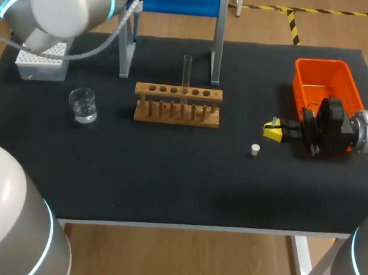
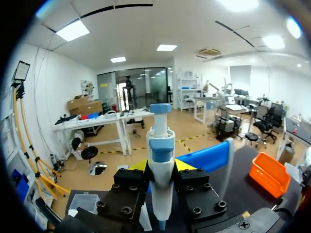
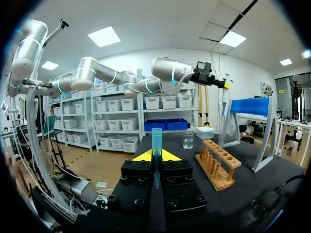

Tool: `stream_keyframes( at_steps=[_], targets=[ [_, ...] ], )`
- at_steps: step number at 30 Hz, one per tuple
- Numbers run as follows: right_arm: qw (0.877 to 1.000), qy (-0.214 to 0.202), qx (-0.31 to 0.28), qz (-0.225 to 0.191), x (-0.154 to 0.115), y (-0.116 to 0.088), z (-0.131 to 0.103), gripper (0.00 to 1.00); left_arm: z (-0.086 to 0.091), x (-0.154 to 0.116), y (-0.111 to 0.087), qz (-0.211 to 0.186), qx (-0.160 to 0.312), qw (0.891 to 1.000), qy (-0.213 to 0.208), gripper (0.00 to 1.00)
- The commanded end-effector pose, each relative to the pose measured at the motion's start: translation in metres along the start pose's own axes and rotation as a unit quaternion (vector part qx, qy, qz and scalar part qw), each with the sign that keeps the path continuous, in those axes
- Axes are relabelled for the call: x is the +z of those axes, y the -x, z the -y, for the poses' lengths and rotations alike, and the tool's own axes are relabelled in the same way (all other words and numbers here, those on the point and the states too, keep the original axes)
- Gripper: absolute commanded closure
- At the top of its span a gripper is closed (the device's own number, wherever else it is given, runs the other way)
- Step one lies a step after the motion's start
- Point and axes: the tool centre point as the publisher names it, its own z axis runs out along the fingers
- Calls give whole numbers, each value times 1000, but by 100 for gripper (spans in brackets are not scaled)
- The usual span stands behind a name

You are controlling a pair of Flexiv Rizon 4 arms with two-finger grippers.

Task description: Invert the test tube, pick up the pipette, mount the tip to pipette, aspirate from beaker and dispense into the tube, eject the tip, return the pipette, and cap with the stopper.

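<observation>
- Black-topped table (image 1: pixel 167 187), carrying every item.
- Blue-barred stand on grey legs (image 1: pixel 182 0), at the far edge.
- Left gripper (image 2: pixel 161 167), raised beside the stand, clamped on a white-and-blue pipette (image 2: pixel 160 141) that is upright between its fingers.
- Right gripper (image 1: pixel 272 132), low beside an orange plastic basket (image 1: pixel 322 81), pinched onto a slim blue pipette tip (image 3: pixel 156 141).
- Wooden tube rack (image 1: pixel 178 104), mid-table.
- White tip box (image 1: pixel 42 62), far left corner.
- Clear glass beaker (image 1: pixel 83 106), left of the rack.
- Clear glass test tube (image 1: pixel 186 71), upright in the rack.
- Small white stopper (image 1: pixel 254 150), near the right gripper.
</observation>
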Motion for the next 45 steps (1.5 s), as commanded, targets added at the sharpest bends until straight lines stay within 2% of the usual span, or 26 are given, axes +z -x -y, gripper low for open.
stream_keyframes(
  at_steps=[1,3,20,24,32,39,45],
  targets=[
    [1000,-1,0,0,-1,-1,-1,100,1,-34,5,-147,11,989,8,100],
    [1000,-1,0,0,-1,-1,-1,100,3,-49,0,-194,19,981,11,100],
    [1000,-1,0,0,-1,-1,-1,100,3,-49,0,-194,19,981,11,100],
    [1000,-1,0,0,-1,-1,-1,100,-4,-74,-13,-250,16,968,4,100],
    [1000,-1,0,0,-1,-1,-1,100,1,-111,-38,-348,41,936,-19,100],
    [1000,-1,0,0,-1,-1,-1,100,9,-135,-51,-381,66,921,-39,100],
    [1000,-1,0,0,-1,-1,-1,100,12,-155,-67,-391,73,916,-51,100]
  ],
)
